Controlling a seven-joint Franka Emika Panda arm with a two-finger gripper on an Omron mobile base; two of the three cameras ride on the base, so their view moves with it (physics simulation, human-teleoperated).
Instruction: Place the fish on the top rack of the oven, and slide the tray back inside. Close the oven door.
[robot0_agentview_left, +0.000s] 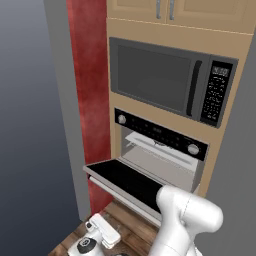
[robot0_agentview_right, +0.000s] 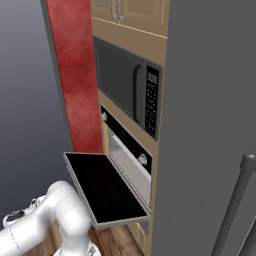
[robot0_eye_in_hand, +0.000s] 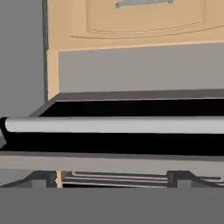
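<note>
Right in front of your hand camera, you see the long silver bar handle (robot0_eye_in_hand: 118, 125) stretching across the black oven door (robot0_eye_in_hand: 131, 144). Your end effector has its jaws spread wide and holds nothing. From the left base view, your white arm (robot0_agentview_left: 187, 215) sits low, just in front of the oven door (robot0_agentview_left: 125, 179), which hangs flat and open. Behind the door is the oven (robot0_agentview_left: 160, 132), and the pale top rack (robot0_agentview_left: 162, 149) sits inside its hole. You cannot spot the fish anywhere. Above the oven sits the grey microwave (robot0_agentview_left: 170, 80), and wooden cupboards (robot0_agentview_left: 180, 12) are higher still.
</note>
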